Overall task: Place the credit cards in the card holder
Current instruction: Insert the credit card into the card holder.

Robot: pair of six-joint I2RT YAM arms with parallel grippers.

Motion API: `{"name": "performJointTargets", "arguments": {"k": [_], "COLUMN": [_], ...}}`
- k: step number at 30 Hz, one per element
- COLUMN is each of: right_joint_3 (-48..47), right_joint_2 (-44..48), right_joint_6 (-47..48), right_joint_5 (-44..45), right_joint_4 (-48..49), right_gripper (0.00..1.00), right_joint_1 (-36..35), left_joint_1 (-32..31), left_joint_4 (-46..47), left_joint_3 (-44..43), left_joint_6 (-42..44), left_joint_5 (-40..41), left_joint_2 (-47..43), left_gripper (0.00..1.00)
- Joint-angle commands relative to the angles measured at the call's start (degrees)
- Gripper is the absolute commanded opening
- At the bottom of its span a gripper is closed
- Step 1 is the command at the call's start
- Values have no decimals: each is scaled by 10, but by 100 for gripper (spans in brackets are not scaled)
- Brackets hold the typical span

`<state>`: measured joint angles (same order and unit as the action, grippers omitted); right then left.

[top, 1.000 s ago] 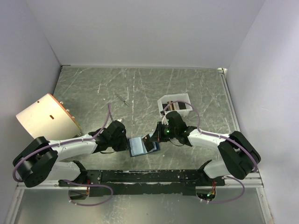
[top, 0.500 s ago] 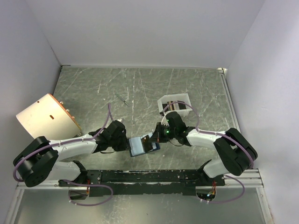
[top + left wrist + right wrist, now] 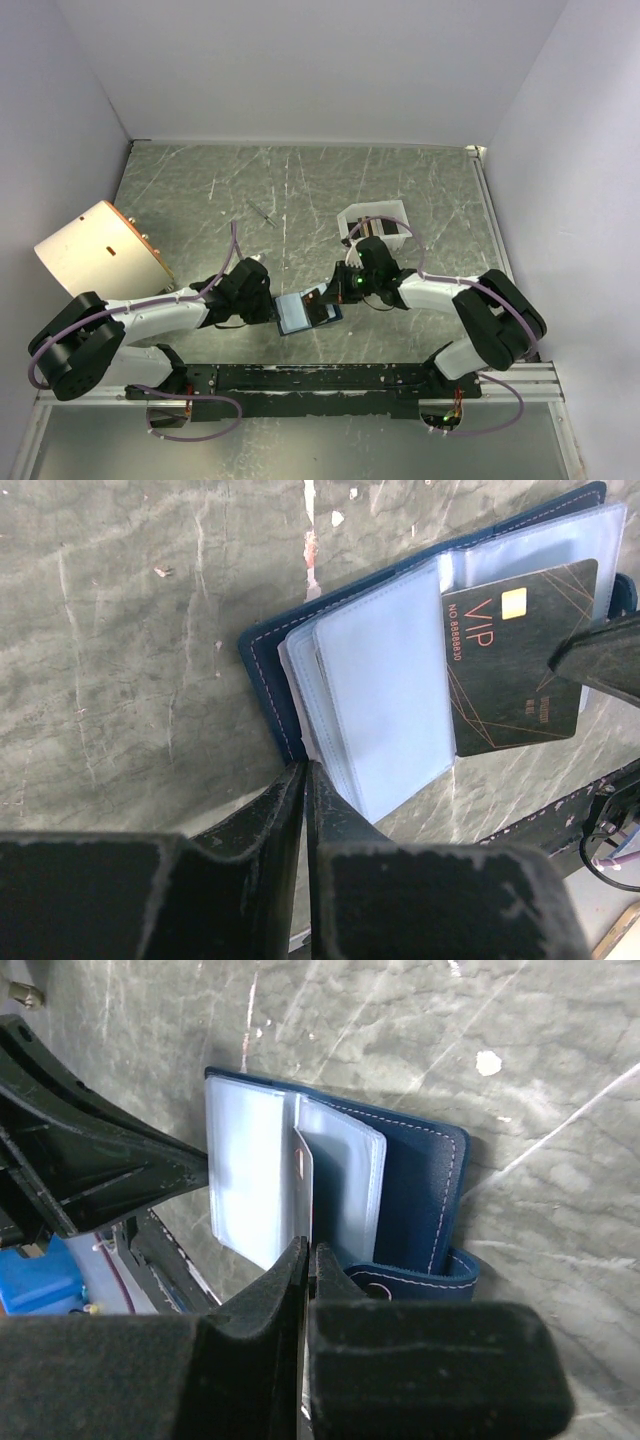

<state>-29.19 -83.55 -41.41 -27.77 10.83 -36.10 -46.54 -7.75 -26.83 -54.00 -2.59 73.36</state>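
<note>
Nudged slightly toward 9 o'clock: VIP card, clamped edge-on in right gripper jaws. Card holder, at 6 o'clock on table, is pinched at its sleeve edge by left gripper. Risk: if card is driven in skewed, sleeve gets buckled or holder dragged.

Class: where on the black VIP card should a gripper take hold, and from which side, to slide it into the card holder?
Pinch the black VIP card across its faces at the end farthest from the card holder sleeve, coming from the right arm's side: that end is uncovered, where the right gripper holds it.
</note>
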Motion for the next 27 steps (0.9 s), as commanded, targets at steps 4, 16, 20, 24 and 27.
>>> {"name": "performJointTargets", "arguments": {"k": [4,16,20,24,27], "right_joint_3": [-26,-34,-45,-54,-58], "right_joint_2": [-37,-30,-36,-47,-49], "right_joint_6": [59,90,105,115,119], "right_joint_5": [-31,-71,-86,-95,-93], "right_joint_4": [-35,-40,-45,-47,-49], "right_gripper": [0,0,0,0,0], "right_joint_1": [12,14,19,19,19], "left_joint_1": [2,3,2,2,3], "left_joint_4": [-49,-73,-77,-77,-77], "left_joint_3": [-5,-9,-8,-11,-11], "left_joint_6": [20,23,23,25,26], "left_joint_5": [37,56,60,59,60], "left_joint_2": [20,13,8,13,16], "left_gripper": [18,19,19,19,19]}}
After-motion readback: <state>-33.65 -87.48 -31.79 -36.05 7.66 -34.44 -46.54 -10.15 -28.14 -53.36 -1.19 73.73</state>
